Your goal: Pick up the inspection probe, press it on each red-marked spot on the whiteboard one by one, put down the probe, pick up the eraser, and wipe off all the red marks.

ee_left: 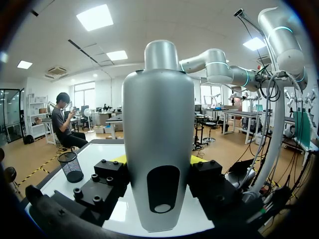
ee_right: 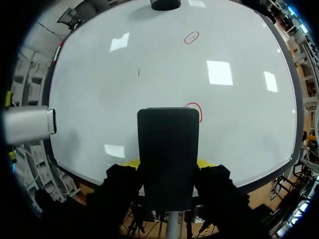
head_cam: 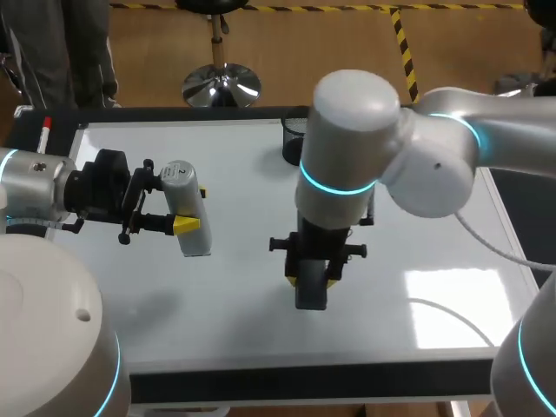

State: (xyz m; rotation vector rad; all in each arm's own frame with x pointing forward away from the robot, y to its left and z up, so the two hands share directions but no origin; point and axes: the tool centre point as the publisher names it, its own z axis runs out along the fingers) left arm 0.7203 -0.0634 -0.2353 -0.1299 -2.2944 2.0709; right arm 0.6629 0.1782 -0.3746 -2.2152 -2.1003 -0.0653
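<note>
Left pincer point(head_cam: 193, 208) clamped on inspection probe point(head_cam: 184, 187), held above whiteboard point(ee_right: 149, 59) near left edge, likely parked clear. Right pincer point(ee_right: 167, 163) clamped on eraser point(ee_right: 168, 134), poised beside near red mark point(ee_right: 197, 110) for wiping; far red mark point(ee_right: 191, 37) untouched.

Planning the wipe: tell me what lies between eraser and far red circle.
In the right wrist view, a second red mark peeks out at the eraser's edge; beyond it, bare whiteboard to the far red circle.
</note>
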